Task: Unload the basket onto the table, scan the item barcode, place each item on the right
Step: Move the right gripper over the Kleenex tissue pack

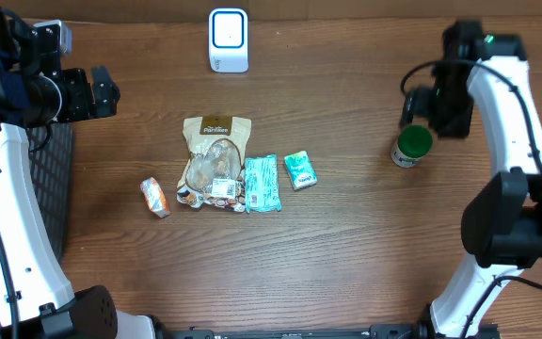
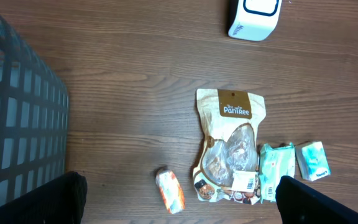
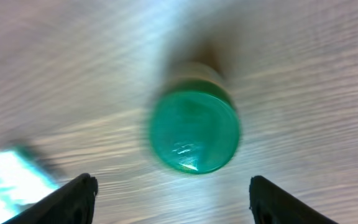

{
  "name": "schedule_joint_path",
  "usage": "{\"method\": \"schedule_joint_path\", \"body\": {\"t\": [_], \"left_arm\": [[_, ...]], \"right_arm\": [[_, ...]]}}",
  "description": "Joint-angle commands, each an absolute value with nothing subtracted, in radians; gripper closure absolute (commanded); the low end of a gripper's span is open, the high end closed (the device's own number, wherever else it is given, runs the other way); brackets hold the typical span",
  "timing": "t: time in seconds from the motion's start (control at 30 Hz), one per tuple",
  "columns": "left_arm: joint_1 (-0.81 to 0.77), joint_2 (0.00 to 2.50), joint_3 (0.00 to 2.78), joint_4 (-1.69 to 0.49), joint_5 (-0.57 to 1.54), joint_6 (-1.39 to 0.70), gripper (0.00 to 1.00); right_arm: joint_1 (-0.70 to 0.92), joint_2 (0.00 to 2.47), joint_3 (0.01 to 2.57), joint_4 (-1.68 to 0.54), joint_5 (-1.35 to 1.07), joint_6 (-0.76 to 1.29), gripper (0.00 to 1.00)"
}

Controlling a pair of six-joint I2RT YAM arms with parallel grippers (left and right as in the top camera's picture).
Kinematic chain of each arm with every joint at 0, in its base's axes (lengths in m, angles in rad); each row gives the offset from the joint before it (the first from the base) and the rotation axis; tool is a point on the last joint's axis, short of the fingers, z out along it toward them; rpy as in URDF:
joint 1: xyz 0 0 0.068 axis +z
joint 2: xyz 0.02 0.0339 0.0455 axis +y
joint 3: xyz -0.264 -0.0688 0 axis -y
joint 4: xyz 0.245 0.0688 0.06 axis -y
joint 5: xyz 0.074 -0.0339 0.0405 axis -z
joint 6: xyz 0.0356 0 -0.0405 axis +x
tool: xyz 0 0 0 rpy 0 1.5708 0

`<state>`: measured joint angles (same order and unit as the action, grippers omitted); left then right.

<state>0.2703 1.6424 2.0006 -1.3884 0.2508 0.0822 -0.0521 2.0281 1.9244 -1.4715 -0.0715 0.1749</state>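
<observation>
A jar with a green lid [image 1: 411,146] stands upright at the right of the wooden table. My right gripper [image 1: 415,115] hovers just behind it. In the blurred right wrist view the green lid [image 3: 194,132] lies ahead of the open right gripper [image 3: 171,184], and nothing sits between the fingers. The white scanner with a blue screen [image 1: 228,40] stands at the back middle, also seen as the scanner [image 2: 253,17]. My left gripper [image 1: 102,90] is open at the far left, high above the table, holding nothing. In its wrist view the left gripper [image 2: 180,186] looks down on the packets.
A tan snack pouch [image 1: 213,160], a long teal packet [image 1: 262,183], a small teal packet [image 1: 299,169] and an orange packet [image 1: 154,197] lie mid-table. A dark mesh basket [image 2: 17,124] stands at the left edge.
</observation>
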Motion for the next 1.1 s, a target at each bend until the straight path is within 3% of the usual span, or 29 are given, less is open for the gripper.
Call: {"method": "schedule_joint_path", "body": {"t": [0.0,0.17,0.33,0.47,0.77,1.07], "left_arm": [[0.268,1.647,2.013,-1.387,0.259,0.101,0.01],[0.268,1.647,2.013,-1.387,0.259,0.101,0.00],[0.268,1.647,2.013,-1.387,0.259,0.101,0.01],[0.268,1.647,2.013,-1.387,0.259,0.101,0.00],[0.268,1.647,2.013,-1.387,0.259,0.101,0.00],[0.268,1.647,2.013,-1.387,0.259,0.101,0.00]], "right_arm": [[0.008,2.009,2.046,-1.507,-0.261,0.142,0.30],[0.131,2.010,2.006,-1.478,-0.313,0.143,0.42],[0.277,2.013,1.864,-1.348,-0.312,0.255,0.67],[0.359,2.013,1.751,-1.236,-0.304,0.333,0.78],[0.421,2.013,1.593,-1.100,-0.281,0.355,0.85],[0.498,2.013,1.546,-1.033,-0.163,0.253,0.84]]}}
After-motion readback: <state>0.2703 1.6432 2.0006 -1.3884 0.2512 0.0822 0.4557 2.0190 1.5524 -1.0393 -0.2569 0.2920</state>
